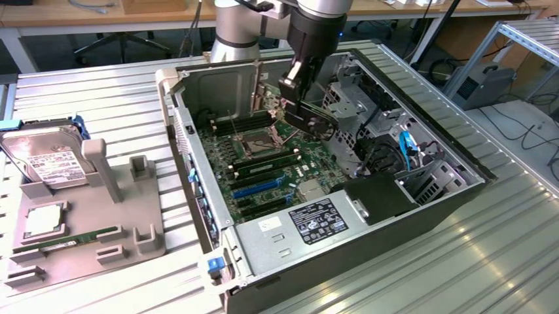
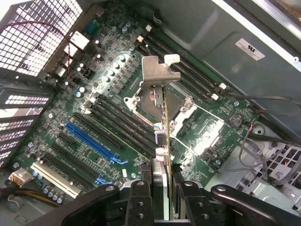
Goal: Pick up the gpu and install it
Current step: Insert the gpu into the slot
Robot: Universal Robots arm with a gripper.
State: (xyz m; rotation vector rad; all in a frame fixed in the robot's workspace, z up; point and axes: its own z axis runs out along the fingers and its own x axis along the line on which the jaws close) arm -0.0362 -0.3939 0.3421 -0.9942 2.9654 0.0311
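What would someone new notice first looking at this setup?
The gripper clamps the gpu edge-on over the motherboard of an open computer case, with the card's silver bracket at the far end. On the exterior view's left, a grey holder carries a hard drive.

Labels on power supply and hard drive, print unreadable

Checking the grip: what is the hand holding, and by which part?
The gpu, clamped edge-on by the hand at the end away from its silver bracket.
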